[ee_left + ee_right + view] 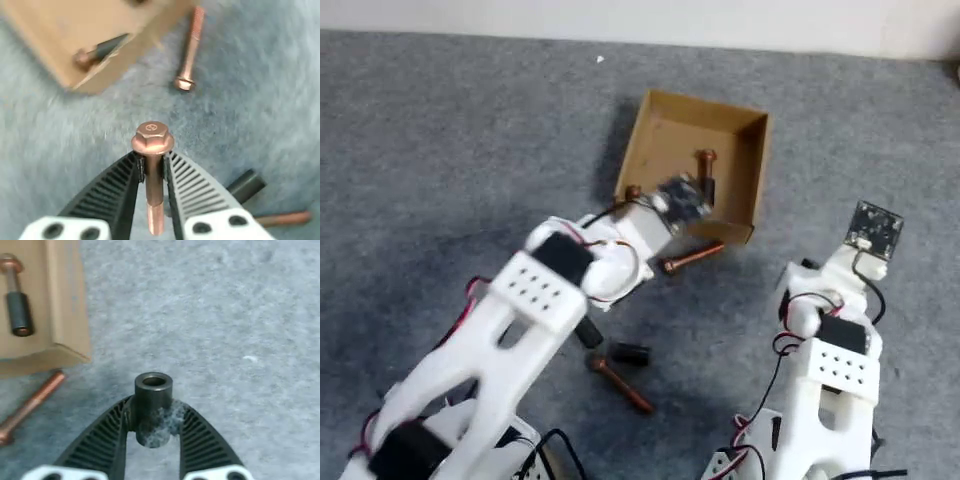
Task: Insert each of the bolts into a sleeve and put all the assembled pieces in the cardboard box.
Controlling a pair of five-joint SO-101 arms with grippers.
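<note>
My left gripper [153,162] is shut on a copper bolt [153,150], held head-up over the grey carpet just outside the cardboard box [60,50]. In the high view that bolt's head [633,192] is hidden. My right gripper [154,412] is shut on a black sleeve [153,392], its bore facing up, off to the right of the box [62,305]. Two assembled bolts and sleeves lie inside the box. A loose bolt [692,258] lies by the box's front wall.
Nearer the arm bases lie a black sleeve [630,353] and another copper bolt [620,385]; both also show as a sleeve [245,184] and a bolt [282,218]. The carpet left of the box and behind it is open.
</note>
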